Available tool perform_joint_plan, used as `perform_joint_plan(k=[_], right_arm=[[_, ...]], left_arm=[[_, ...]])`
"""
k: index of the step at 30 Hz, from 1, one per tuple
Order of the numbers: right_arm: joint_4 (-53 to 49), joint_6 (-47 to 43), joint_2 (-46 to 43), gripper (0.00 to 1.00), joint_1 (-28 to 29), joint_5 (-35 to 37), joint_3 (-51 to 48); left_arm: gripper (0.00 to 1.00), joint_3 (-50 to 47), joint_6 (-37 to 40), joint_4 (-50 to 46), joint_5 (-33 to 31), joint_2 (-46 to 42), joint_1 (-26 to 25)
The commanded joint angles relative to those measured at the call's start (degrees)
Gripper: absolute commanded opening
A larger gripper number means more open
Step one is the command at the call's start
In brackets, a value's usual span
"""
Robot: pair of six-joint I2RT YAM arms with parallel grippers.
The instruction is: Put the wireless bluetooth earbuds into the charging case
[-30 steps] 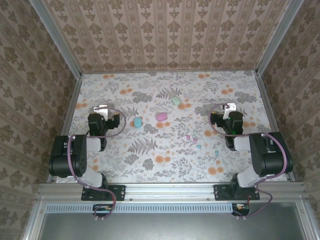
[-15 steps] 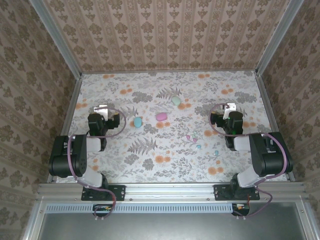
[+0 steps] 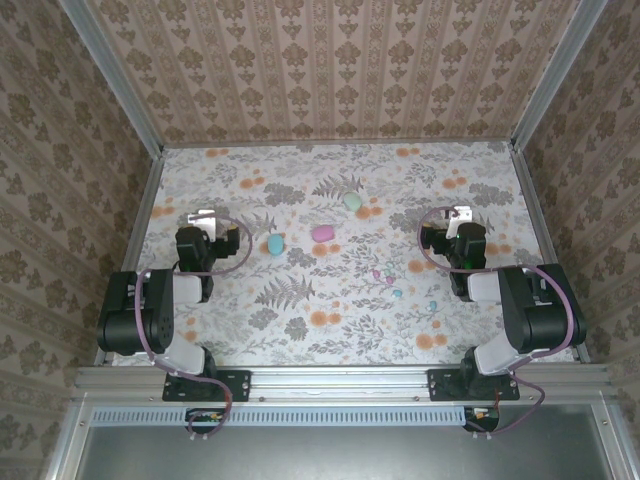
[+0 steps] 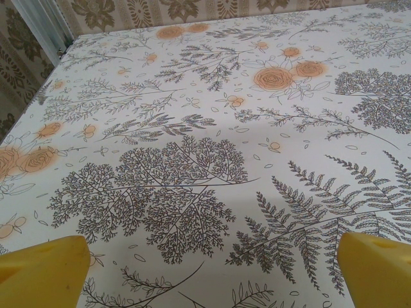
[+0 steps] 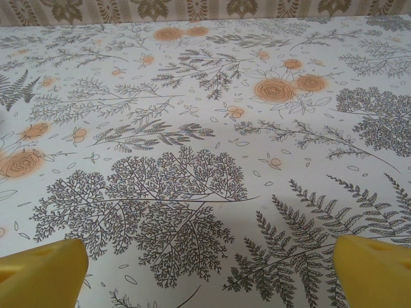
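The left gripper (image 3: 203, 218) and the right gripper (image 3: 461, 214) were both released and empty over the desk (image 3: 300, 320). The earbuds (image 3: 390, 281) lay scattered to the right of the pink case (image 3: 321, 232), nearer the arms.

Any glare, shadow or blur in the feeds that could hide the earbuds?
Top view: even light, no glare; earbuds are tiny specks on the busy floral table. Left wrist view: table sharp, yellow fingers slightly soft. Right wrist view: likewise.

Floral table (image 3: 300, 335): three pastel cases (image 3: 322, 232), scattered earbuds (image 3: 397, 293).
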Motion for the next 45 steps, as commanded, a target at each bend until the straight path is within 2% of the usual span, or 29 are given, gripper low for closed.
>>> perform_joint_plan(k=[1, 4, 6, 8, 10, 13, 16, 17, 19, 22, 25, 29, 32, 33, 41, 45], right_arm=[[2.5, 0.0, -0.8, 0.96, 0.0, -1.0, 0.2], [4.0, -0.4, -1.4, 0.91, 0.3, -1.3, -0.9], [1.2, -1.0, -2.9, 0.90, 0.5, -1.9, 0.0], [-8.6, -1.2, -6.7, 0.92, 0.6, -3.0, 3.3], [-25.5, 0.9, -10.5, 0.97, 0.5, -3.5, 10.5], [-43.1, 4.7, -11.7, 1.00, 0.6, -9.5, 19.1], [-47.7, 9.6, -10.7, 1.00, 1.0, -19.4, 23.3], [-47.6, 10.8, -10.1, 0.99, 1.3, -21.5, 23.9], [-48.0, 12.9, -8.8, 0.96, 2.7, -23.7, 25.5], [-51.0, 13.6, -4.7, 0.91, 5.1, -23.6, 29.6], [-54.8, 12.2, -0.5, 0.86, 7.6, -24.2, 34.4], [-61.6, 7.2, 7.0, 0.81, 11.9, -23.4, 42.8], [-65.0, 4.7, 13.5, 0.79, 14.7, -20.1, 49.2], [-66.2, 3.9, 15.9, 0.75, 15.4, -19.5, 51.8], [-74.7, -2.1, 29.1, 0.71, 18.2, -14.2, 68.6], [-81.5, -8.0, 35.4, 0.70, 18.6, -12.6, 77.1]], left_arm=[[1.00, 1.3, 0.1, 0.0, -0.1, 0.1, 0.1], [1.00, 0.3, 0.0, 1.0, -0.6, -1.2, 0.0], [1.00, -1.5, -0.1, 1.5, -0.9, -4.4, -0.1], [1.00, -1.9, -1.8, -4.1, -1.7, -10.3, 0.4], [1.00, 0.3, -5.5, -14.3, -1.9, -15.9, 2.1], [1.00, 1.8, -8.3, -21.2, -2.8, -22.4, 3.3], [1.00, 4.0, -17.8, -28.9, -11.0, -27.4, 3.8], [1.00, 5.0, -19.6, -31.5, -11.2, -28.4, 4.4], [1.00, 7.4, -20.5, -36.0, -3.4, -30.5, 6.5], [1.00, 10.2, -22.0, -42.0, 5.4, -32.1, 6.9], [1.00, 11.4, -24.0, -46.5, 10.7, -33.2, 6.9], [1.00, 9.2, -27.1, -45.8, 13.6, -34.8, 6.7], [1.00, 8.5, -27.9, -45.5, 15.3, -34.7, 6.4], [1.00, 8.6, -27.6, -45.5, 16.0, -34.3, 6.2], [1.00, 12.0, -26.5, -45.3, 16.7, -28.7, 4.5], [1.00, 15.2, -25.1, -46.5, 18.1, -26.0, 3.3]])
